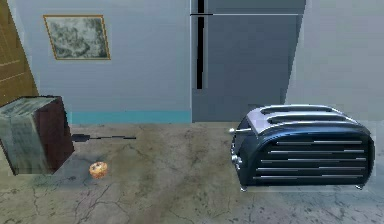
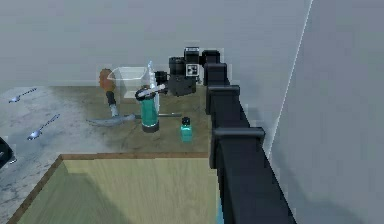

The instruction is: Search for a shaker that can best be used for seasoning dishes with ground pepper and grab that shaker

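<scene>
- Starting nearest in the arm side view: a pale wood-coloured recess (image 2: 120,190) sits at the near edge of the stone counter (image 2: 70,145). The dark arm (image 2: 235,150) rises along its right side.
- Farther out, a small teal container (image 2: 186,129) with a dark cap stands just left of the arm.
- A taller teal cylinder (image 2: 150,114) with a dark top stands left of it and slightly farther (either could be the shaker; the shapes are too coarse to decide).
- The gripper (image 2: 150,93) lies at the taller teal cylinder's top. I cannot tell whether it touches it, nor whether it holds anything.
- To the left on the counter lie a near spoon (image 2: 42,128) and a far spoon (image 2: 20,95).
- At the far wall stands a clear tub (image 2: 127,78), with a brown-orange item (image 2: 104,76) just to its left.
- Forward view, near to far:
  - a dark toaster (image 1: 302,147) at right
  - a small orange round item (image 1: 98,169)
  - a box (image 1: 35,133) at left
  - a thin dark utensil (image 1: 100,137)
  - beyond them, a fridge (image 1: 250,60), a framed picture (image 1: 77,37) and a wooden door (image 1: 12,50)
</scene>
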